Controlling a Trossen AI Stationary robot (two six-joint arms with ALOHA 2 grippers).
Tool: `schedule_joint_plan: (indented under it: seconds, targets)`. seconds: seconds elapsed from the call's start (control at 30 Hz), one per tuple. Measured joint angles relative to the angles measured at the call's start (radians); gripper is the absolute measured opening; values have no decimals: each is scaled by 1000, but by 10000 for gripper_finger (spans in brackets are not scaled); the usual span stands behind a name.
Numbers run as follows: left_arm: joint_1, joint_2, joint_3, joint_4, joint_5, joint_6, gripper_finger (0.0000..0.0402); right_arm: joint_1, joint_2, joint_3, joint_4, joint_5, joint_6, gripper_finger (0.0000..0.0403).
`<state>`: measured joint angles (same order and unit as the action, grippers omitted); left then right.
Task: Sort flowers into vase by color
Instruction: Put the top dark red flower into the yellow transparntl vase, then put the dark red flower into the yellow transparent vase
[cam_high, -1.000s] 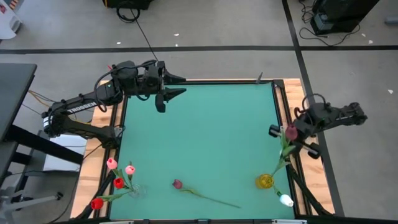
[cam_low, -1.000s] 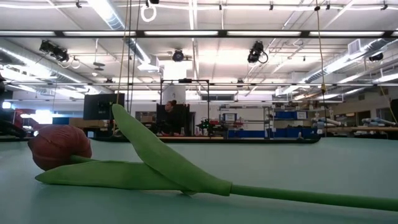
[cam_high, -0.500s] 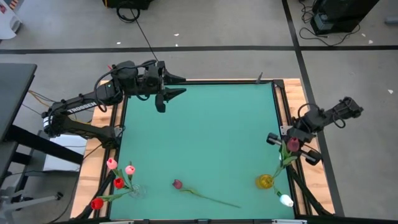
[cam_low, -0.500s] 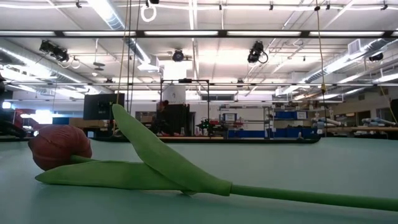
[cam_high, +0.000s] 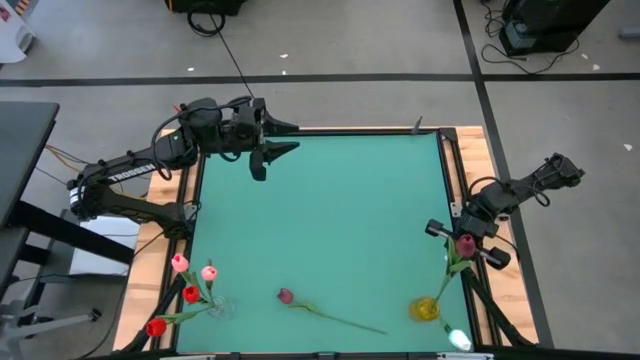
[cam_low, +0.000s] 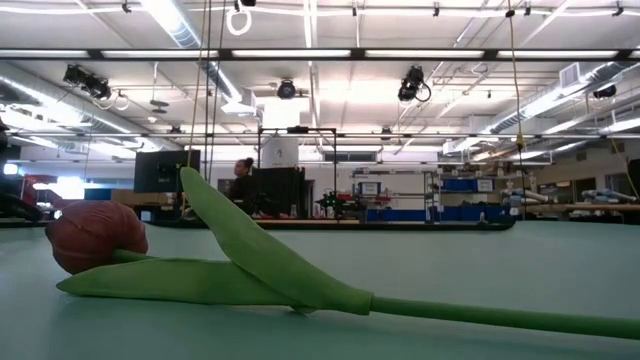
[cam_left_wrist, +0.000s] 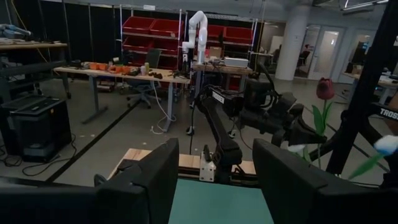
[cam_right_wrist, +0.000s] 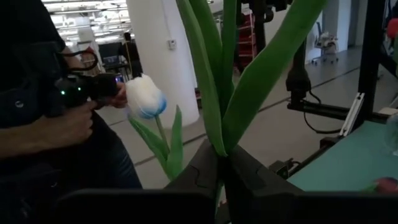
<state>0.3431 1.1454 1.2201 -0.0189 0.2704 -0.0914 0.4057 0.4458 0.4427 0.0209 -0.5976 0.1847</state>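
My right gripper (cam_high: 465, 243) is at the table's right edge, shut on a maroon tulip (cam_high: 465, 246); its stem runs down toward the yellow vase (cam_high: 425, 308). A white tulip (cam_high: 460, 340) leans out of that vase and also shows in the right wrist view (cam_right_wrist: 144, 96). Another maroon tulip (cam_high: 285, 296) lies flat on the mat near the near edge, its head (cam_low: 95, 235) close to the low camera. A clear vase (cam_high: 218, 306) at the near left corner holds red and pink tulips (cam_high: 190, 280). My left gripper (cam_high: 262, 155) waits open at the far left. My right gripper pinches the maroon tulip's green stem (cam_right_wrist: 219, 152) between its two fingers, where the long leaves branch off. The fingers come slanting from the table's far right side and lie across the stem. The flower stands roughly upright, leaves (cam_right_wrist: 261, 74) rising above the fingers and its head clear of the table.
The green mat (cam_high: 330, 220) is bare through its middle and far half. Wooden rails (cam_high: 455, 180) frame the mat. A person's hand (cam_right_wrist: 68, 127) holding a dark device shows beyond the near right corner. A person (cam_low: 243, 170) stands in the room behind.
My right gripper has carried the maroon tulip along the right edge toward the near edge, closer to the yellow vase, staying shut. The yellow vase and its white tulip have shifted a little toward the near edge. The person in the background has walked left.
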Motion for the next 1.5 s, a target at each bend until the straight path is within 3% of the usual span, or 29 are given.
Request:
schedule_joint_plan:
  seconds: [0.2,0.63,0.87,1.1,1.3,1.5]
  targets:
    - [0,0,0,0,0,0,211,0,0,0,-1,0,-5,21]
    - [0,0,0,0,0,0,211,0,23,0,15,-110,29,34]
    - [0,0,0,0,0,0,211,0,28,0,23,-69,31,125]
    - [0,0,0,0,0,0,211,0,28,0,33,-115,57,221]
    - [0,0,0,0,0,0,211,-2,15,10,151,-106,136,256]
    - [0,0,0,0,0,0,211,-3,11,100,143,-52,96,263]
